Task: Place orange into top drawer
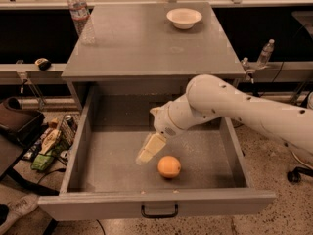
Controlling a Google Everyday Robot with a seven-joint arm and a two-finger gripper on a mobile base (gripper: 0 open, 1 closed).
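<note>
The orange (169, 167) lies on the speckled grey floor of the open top drawer (122, 153), near the front panel and a little right of the middle. The drawer is pulled fully out, with a small black handle (159, 211) on its front. My gripper (150, 150) hangs inside the drawer just up and left of the orange, apart from it, and its pale fingers (152, 145) hold nothing. The white arm (244, 109) reaches in from the right over the drawer's right wall.
A white bowl (184, 17) and a clear water bottle (79, 13) stand on the cabinet top (146, 43). Another small bottle (264, 53) stands on a ledge at the right. Bags and clutter (46, 146) lie on the floor to the left of the drawer.
</note>
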